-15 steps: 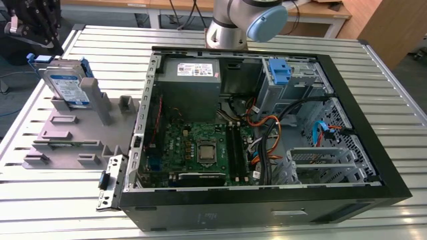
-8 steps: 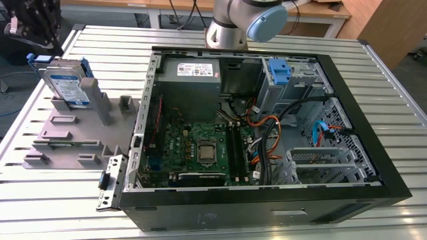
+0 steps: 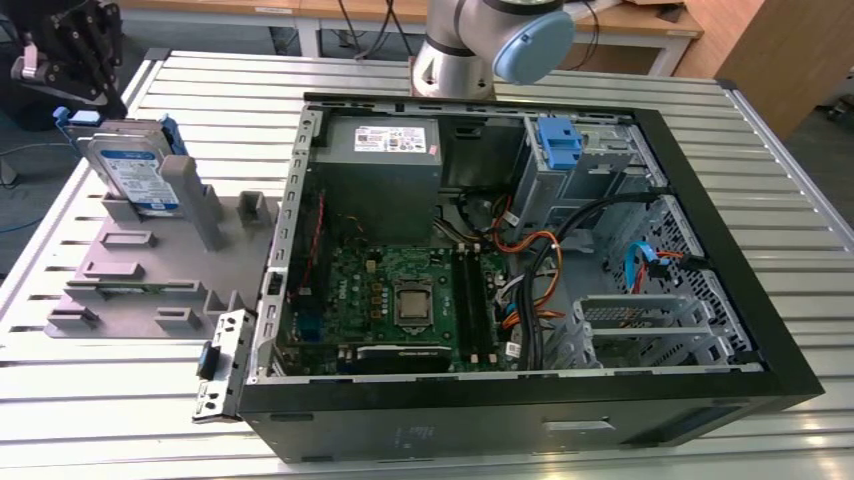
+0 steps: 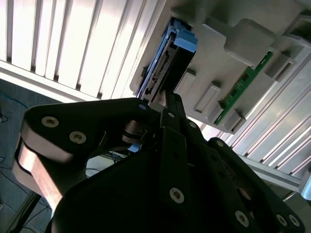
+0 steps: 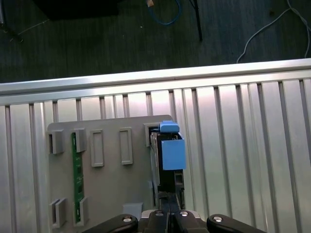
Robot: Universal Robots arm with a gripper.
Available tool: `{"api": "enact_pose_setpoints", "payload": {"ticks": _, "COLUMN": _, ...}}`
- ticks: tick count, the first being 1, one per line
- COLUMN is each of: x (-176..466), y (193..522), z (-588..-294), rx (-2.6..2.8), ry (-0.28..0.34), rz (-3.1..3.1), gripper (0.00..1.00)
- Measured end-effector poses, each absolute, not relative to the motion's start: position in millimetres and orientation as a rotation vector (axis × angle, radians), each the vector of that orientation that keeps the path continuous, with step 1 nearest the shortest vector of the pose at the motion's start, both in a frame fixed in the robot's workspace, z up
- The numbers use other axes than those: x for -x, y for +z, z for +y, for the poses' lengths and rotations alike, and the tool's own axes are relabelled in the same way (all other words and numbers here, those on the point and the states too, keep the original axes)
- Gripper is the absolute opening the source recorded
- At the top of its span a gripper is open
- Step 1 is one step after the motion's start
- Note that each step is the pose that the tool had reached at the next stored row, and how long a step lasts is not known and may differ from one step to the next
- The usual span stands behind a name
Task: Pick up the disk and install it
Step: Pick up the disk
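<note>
Gripper (image 4: 167, 96) over disk (image 3: 134, 170), not yet picked.
Gripper fingers together, tips just above disk's top edge; disk upright in grey holder (image 3: 147, 270) on bench (image 3: 801, 170), beside open PC case (image 3: 750, 295).

White labels sit on the disk (image 3: 134, 172) and the power supply box (image 3: 384, 160); their print is illegible from here.

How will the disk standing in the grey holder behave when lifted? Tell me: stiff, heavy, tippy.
Likely stiff: the disk is a flat metal slab framed by a blue carrier. Probably heavy for its size, being metal. Standing on edge in the grey holder, it may tip if pushed sideways.
</note>
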State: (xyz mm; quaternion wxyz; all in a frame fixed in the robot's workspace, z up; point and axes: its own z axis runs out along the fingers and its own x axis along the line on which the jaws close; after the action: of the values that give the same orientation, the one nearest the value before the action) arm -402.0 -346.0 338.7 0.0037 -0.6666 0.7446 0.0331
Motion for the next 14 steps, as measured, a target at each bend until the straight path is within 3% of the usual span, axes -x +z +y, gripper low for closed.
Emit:
{"api": "enact_pose_setpoints", "payload": {"ticks": 10, "x": 402.4, "y": 337.4, "z": -346.0, "rx": 2.089, "ry": 0.104, "rz": 2.334, "gripper": 0.11}}
{"api": "enact_pose_setpoints", "payload": {"ticks": 12, "x": 402.5, "y": 337.4, "z": -345.9, "rx": 2.089, "ry": 0.104, "rz": 2.334, "gripper": 0.17}}
{"api": "enact_pose_setpoints", "payload": {"ticks": 14, "x": 402.5, "y": 337.4, "z": -345.9, "rx": 2.089, "ry": 0.104, "rz": 2.334, "gripper": 0.29}}
